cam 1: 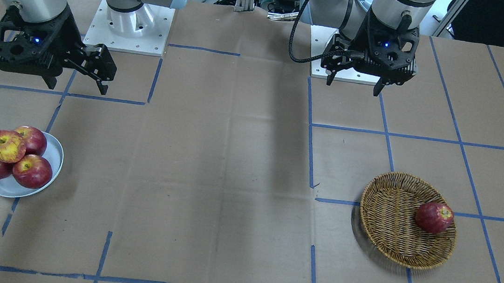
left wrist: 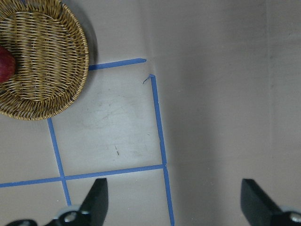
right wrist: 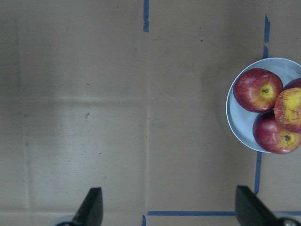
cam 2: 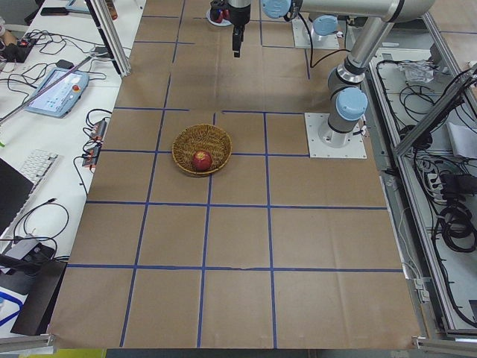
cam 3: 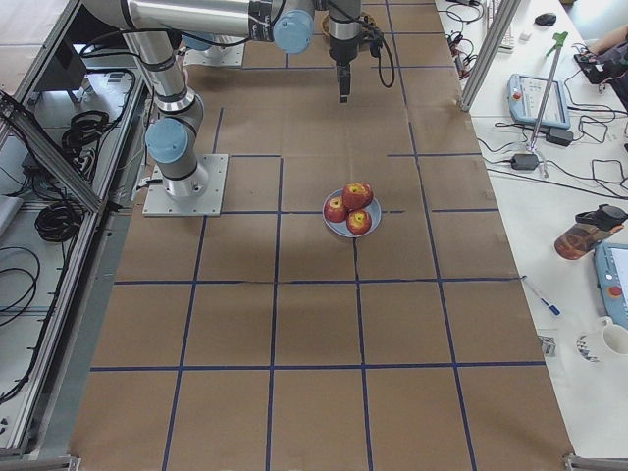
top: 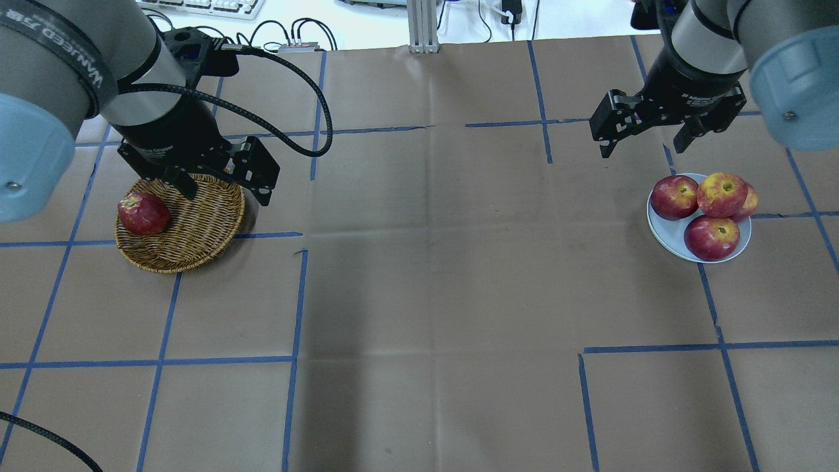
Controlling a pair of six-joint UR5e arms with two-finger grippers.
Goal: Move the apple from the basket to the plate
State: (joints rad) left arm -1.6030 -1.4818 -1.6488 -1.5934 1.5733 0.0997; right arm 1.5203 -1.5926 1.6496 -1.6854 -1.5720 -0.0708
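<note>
The apple (cam 1: 6, 145), red with much yellow-orange, lies on top of three darker red apples on the pale blue-grey plate (cam 1: 55, 153); it also shows in the overhead view (top: 721, 194) and the right wrist view (right wrist: 289, 109). The wicker basket (cam 1: 389, 212) holds one dark red apple (cam 1: 434, 218). My right gripper (cam 1: 78, 87) is open and empty, raised behind the plate (top: 662, 229). My left gripper (cam 1: 354, 86) is open and empty, raised behind the basket.
The table is brown paper with a grid of blue tape lines. The two arm bases (cam 1: 128, 25) stand at the robot's side. Keyboards, cables and pendants lie off the table's ends in the side views.
</note>
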